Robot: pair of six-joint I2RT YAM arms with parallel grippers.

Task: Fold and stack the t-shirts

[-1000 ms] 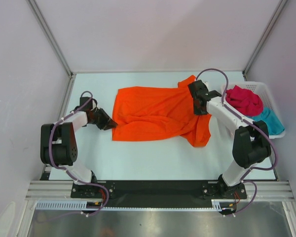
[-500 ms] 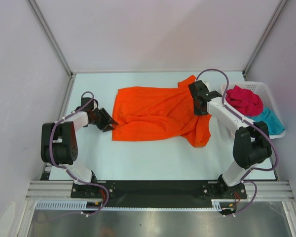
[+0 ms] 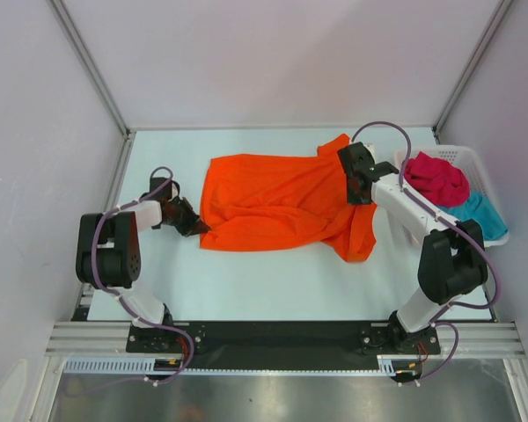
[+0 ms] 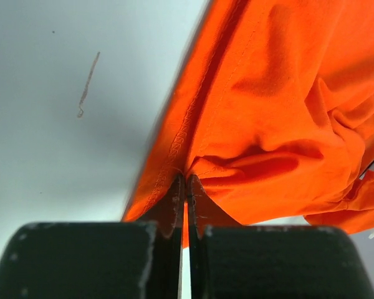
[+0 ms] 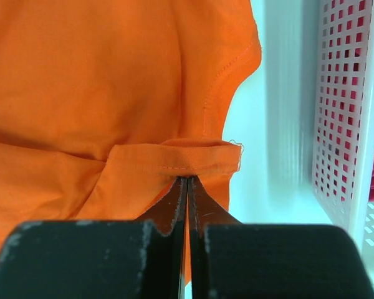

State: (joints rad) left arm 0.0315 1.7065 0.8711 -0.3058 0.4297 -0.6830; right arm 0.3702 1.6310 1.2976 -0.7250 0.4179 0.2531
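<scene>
A bright orange t-shirt (image 3: pixel 277 202) lies spread and rumpled across the middle of the table. At its left edge my left gripper (image 3: pixel 201 229) is shut on the hem, the cloth (image 4: pixel 262 118) bunching up at the fingertips in the left wrist view. My right gripper (image 3: pixel 355 192) is shut on a folded hem (image 5: pixel 174 159) at the shirt's right side. A crimson red t-shirt (image 3: pixel 436 178) and a teal blue one (image 3: pixel 480 214) lie crumpled in the white basket (image 3: pixel 456 153) at the right.
The white lattice basket wall (image 5: pixel 346 124) stands close to the right of my right gripper. Grey enclosure walls ring the table (image 3: pixel 264 281). A small thread (image 4: pixel 87 84) lies on the table left of the shirt.
My left gripper opened at the shirt's left hem, then closed on it. The right gripper has stayed shut on the right side of the shirt.
</scene>
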